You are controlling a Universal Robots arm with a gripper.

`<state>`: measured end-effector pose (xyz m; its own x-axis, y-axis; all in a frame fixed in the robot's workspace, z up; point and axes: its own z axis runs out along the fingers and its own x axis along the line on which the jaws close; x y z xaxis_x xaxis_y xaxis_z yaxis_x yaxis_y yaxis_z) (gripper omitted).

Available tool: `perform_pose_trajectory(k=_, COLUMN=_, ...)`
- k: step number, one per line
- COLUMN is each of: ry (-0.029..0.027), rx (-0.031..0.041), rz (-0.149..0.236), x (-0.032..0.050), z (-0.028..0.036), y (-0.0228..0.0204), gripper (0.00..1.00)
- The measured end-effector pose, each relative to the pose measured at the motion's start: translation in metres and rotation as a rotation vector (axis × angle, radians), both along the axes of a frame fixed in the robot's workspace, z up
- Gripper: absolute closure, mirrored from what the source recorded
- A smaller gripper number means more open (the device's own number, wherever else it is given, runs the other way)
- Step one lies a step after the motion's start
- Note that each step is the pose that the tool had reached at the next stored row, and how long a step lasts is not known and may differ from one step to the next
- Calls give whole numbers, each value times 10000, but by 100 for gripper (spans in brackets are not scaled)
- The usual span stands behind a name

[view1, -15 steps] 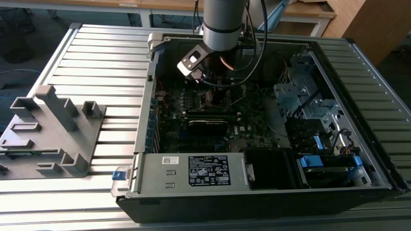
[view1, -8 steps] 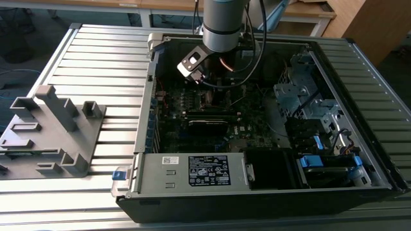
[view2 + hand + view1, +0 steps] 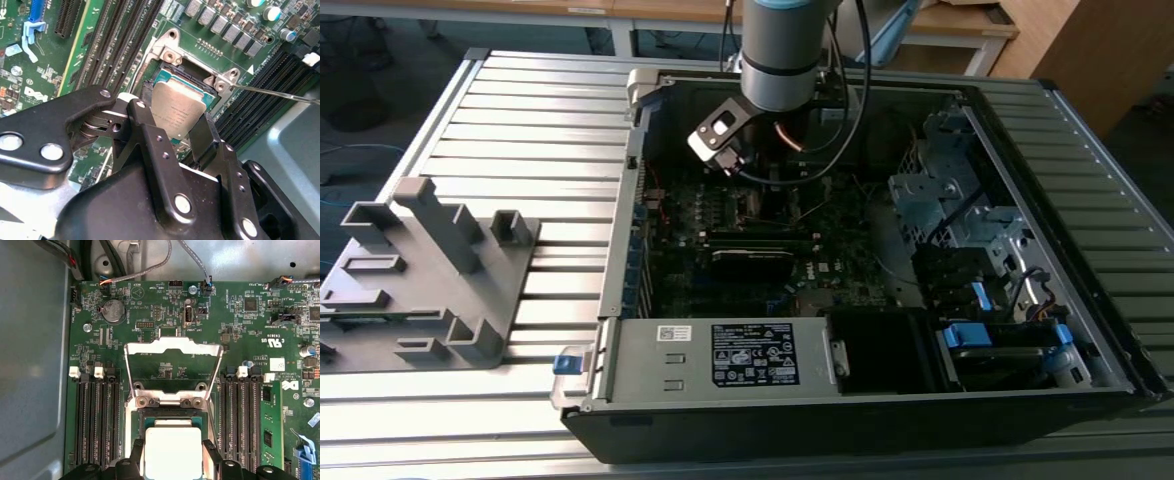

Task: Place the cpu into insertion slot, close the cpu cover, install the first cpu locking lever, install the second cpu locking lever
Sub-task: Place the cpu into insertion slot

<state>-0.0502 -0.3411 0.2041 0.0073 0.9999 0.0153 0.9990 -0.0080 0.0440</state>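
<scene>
claw (image 3: pixel 170 120) pinching the chip (image 3: pixel 177 107) at the open socket (image 3: pixel 150 419).
inside the computer case (image 3: pixel 854 425), the claw's two fingers (image 3: pixel 136 455) are clamped on opposite edges of the silver chip, which sits right over the dark square socket on the green board (image 3: pixel 240 330). i can't tell if it's fully seated. the metal cover (image 3: pixel 172 346) lies swung open from the socket's edge.

The cpu (image 3: pixel 177 112) wears a dull silver metal top, the cpu cover (image 3: pixel 172 346) is bare, faintly shiny metal
</scene>
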Motion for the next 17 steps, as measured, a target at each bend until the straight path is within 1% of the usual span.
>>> perform_pose_trajectory(k=3, ry=-1, rx=2, rz=-19, x=0, z=-13, y=14, gripper=46)
perform_pose_trajectory(k=8, ry=0, rx=1, rz=-59, x=1, z=-57, y=27, gripper=46)
perform_pose_trajectory(k=14, ry=-1, rx=2, rz=-110, x=1, z=-86, y=28, gripper=46)
perform_pose_trajectory(k=17, ry=1, rx=-1, rz=-121, x=0, z=-89, y=27, gripper=46)
